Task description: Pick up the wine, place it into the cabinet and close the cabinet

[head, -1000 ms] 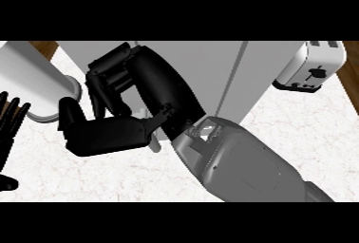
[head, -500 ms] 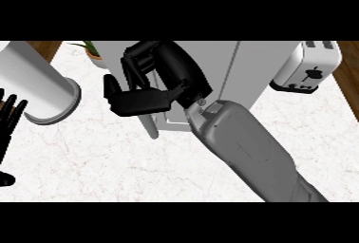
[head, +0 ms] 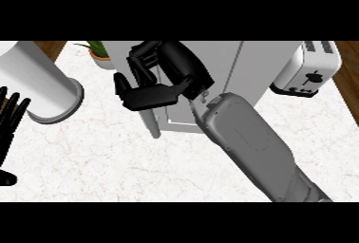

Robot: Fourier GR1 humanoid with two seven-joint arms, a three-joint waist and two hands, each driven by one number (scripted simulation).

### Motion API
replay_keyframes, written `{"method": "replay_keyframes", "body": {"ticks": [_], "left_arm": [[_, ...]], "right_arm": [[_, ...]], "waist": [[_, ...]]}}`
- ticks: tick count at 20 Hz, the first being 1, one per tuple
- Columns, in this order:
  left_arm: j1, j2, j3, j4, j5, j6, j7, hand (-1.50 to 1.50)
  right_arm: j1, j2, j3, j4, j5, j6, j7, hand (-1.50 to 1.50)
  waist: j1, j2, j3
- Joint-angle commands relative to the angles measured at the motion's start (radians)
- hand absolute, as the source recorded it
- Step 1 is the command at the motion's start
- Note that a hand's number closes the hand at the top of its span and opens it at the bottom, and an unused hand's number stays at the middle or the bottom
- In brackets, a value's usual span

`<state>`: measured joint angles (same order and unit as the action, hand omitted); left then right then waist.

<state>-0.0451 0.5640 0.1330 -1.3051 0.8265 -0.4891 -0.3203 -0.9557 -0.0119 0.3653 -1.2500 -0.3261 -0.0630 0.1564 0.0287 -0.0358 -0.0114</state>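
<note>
Both hands show: your left hand rests open at the left edge, fingers straight up. Your right hand hangs at the pale grey cabinet, fingers curled, nothing visibly held; no wine bottle shows anywhere. Sweep its narrow grey door squarely shut, clear of the white toaster.

Right hand: moved up and away from the near counter over the last second, from low beside the white cylindrical container to a place over the cabinet, against its door edge. Forearm: swung with it, now more upright in the head view. Potted plant: newly uncovered at the top edge.
</note>
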Motion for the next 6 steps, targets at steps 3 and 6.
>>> {"method": "replay_keyframes", "body": {"ticks": [3, 6], "left_arm": [[-0.023, 0.0, -0.008, -0.01, 0.008, 0.001, 0.03, -1.5], [-0.018, -0.027, -0.026, -0.017, -0.016, 0.007, 0.016, -1.5]], "right_arm": [[0.022, -0.105, -0.096, 0.136, 0.025, 0.009, -0.049, 1.5], [-0.024, -0.079, -0.112, 0.174, 0.021, -0.002, -0.047, 1.5]], "waist": [[-0.019, 0.045, 0.011], [-0.006, 0.046, 0.011]]}}
